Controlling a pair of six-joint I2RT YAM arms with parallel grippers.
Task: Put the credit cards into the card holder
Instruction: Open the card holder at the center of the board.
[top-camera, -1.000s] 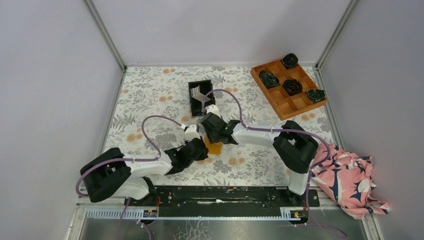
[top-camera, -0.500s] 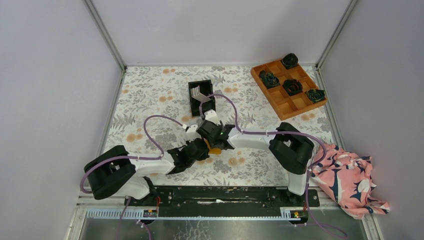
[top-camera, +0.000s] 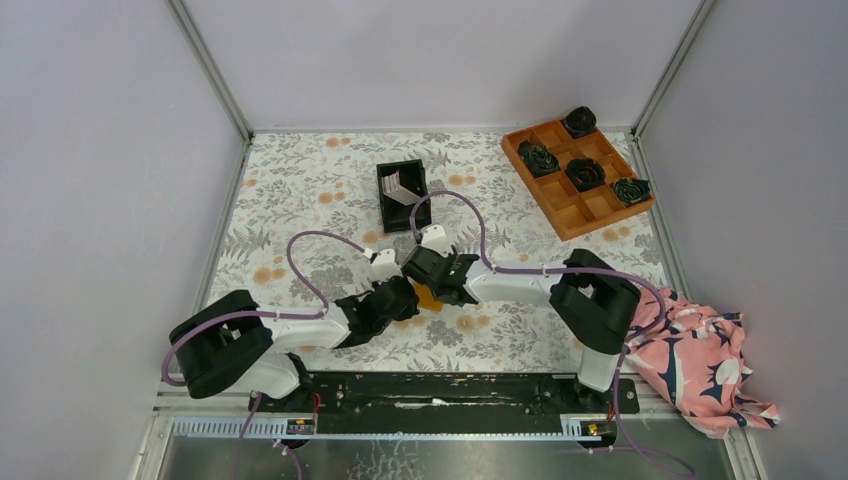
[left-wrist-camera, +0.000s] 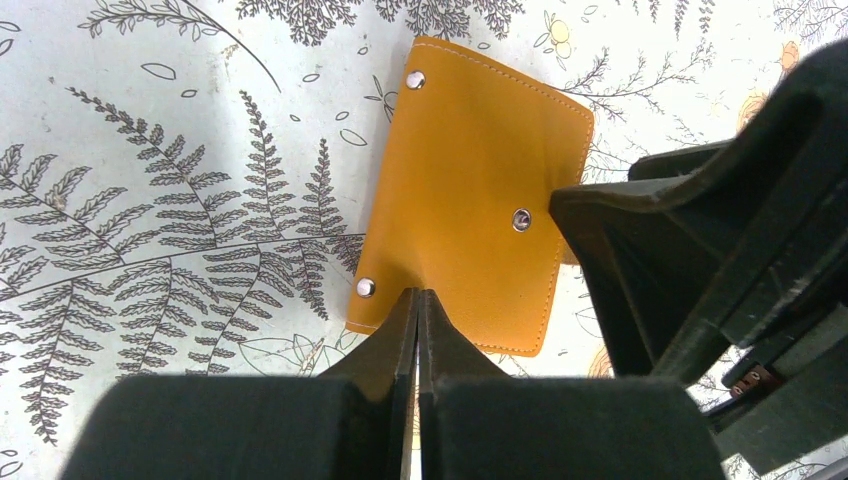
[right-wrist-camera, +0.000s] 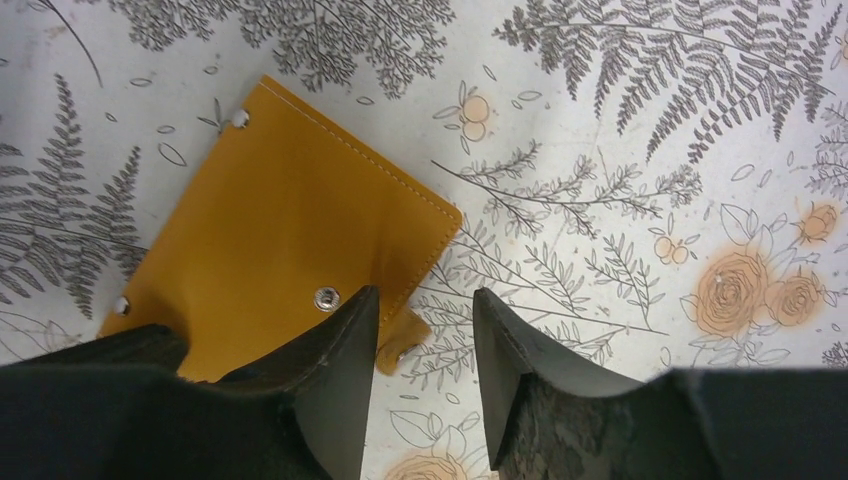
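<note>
The card holder (left-wrist-camera: 470, 190) lies shut on the floral table, orange-tan side up, its snaps showing; it also shows in the right wrist view (right-wrist-camera: 290, 240) and the top view (top-camera: 430, 298). My left gripper (left-wrist-camera: 417, 295) is shut, its tips over the holder's near edge (top-camera: 405, 297). My right gripper (right-wrist-camera: 425, 300) is open, one finger over the holder's corner and the snap tab (right-wrist-camera: 400, 345) between the jaws; from above it is just beyond the holder (top-camera: 432, 275). The pale grey credit cards (top-camera: 400, 186) stand in the black bin (top-camera: 388, 205).
An orange compartment tray (top-camera: 590, 205) with dark rosettes sits at the back right. A pink patterned cloth (top-camera: 700, 360) lies at the front right. Grey walls close in the table on three sides. The right arm's black body (left-wrist-camera: 700, 230) crowds the left wrist view.
My right gripper has come back from near the black bin and down to the holder's far corner. My left gripper has shifted slightly toward the holder. The holder stays in place.
</note>
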